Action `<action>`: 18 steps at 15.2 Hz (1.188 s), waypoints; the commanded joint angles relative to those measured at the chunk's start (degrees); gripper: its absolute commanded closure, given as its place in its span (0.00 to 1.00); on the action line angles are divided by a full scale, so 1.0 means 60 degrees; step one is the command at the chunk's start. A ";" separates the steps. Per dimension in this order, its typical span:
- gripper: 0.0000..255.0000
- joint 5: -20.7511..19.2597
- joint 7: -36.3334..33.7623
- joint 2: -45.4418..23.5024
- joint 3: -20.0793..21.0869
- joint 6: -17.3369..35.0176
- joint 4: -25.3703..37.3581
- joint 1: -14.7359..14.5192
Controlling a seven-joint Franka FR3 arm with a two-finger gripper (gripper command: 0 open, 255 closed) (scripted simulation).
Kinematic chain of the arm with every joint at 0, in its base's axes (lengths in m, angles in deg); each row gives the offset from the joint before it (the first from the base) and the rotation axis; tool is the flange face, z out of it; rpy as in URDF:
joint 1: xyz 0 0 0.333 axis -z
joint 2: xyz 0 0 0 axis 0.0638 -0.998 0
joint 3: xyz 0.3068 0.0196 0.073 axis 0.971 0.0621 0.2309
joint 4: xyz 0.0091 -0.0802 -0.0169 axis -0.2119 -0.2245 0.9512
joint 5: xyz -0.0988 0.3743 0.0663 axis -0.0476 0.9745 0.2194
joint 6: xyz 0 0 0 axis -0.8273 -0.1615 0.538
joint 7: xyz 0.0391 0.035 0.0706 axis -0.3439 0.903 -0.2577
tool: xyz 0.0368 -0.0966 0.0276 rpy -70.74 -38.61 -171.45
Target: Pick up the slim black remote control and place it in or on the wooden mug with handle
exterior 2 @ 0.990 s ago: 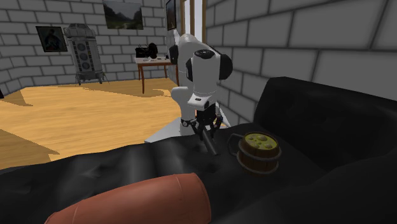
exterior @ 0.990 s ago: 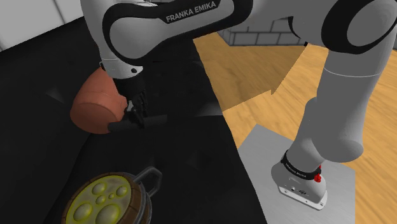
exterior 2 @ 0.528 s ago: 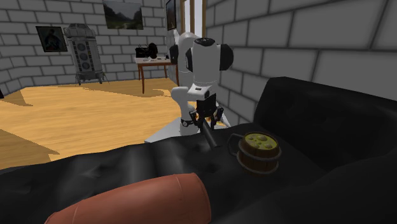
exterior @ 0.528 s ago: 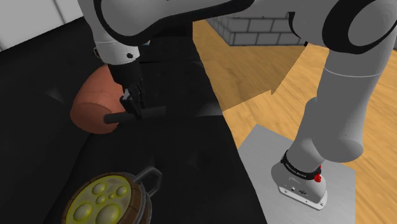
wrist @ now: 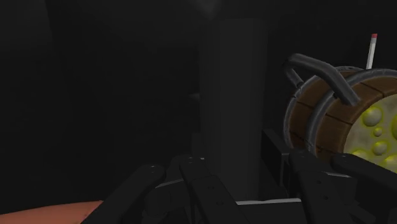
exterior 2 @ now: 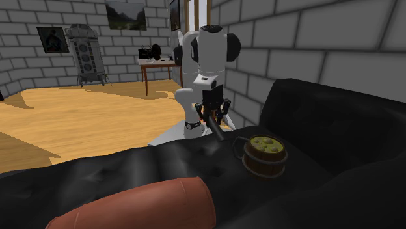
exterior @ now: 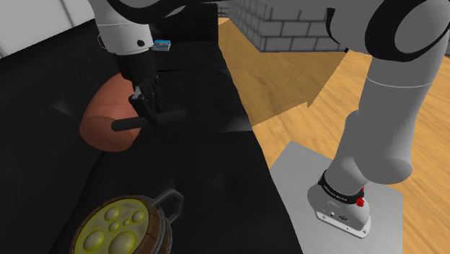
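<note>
One slim black remote [exterior: 122,124], one wooden mug [exterior: 119,225], one reddish cushion [exterior: 99,128]. My gripper [exterior: 149,117] is closed around the remote's middle and holds it in the air above a black sofa [exterior: 216,180]. The remote's long axis lies nearly level, running left to right across the shoulder view.

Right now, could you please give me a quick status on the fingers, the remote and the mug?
Fingers shut on black remote. Wooden mug upright on sofa, top full of yellow-green liquid. Reddish cushion close by.
</note>
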 commanded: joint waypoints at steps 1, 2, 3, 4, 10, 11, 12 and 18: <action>1.00 0.0034 -0.0305 0.0095 0.0124 0.0023 -0.0103 -0.0182; 1.00 0.0044 -0.0511 0.0117 0.0206 0.0063 -0.0155 -0.0306; 1.00 0.0050 -0.0718 0.0130 0.0289 0.0100 -0.0195 -0.0432; 1.00 0.0054 -0.0928 0.0132 0.0371 0.0134 -0.0221 -0.0562; 1.00 -0.0008 -0.2223 -0.0068 0.0859 0.0270 -0.0102 -0.1386; 1.00 -0.0034 -0.2445 -0.0138 0.0938 0.0281 -0.0036 -0.1533; 1.00 -0.0065 -0.2667 -0.0218 0.1014 0.0288 0.0045 -0.1686; 1.00 -0.0186 -0.3358 -0.0509 0.1235 0.0551 0.0090 -0.2174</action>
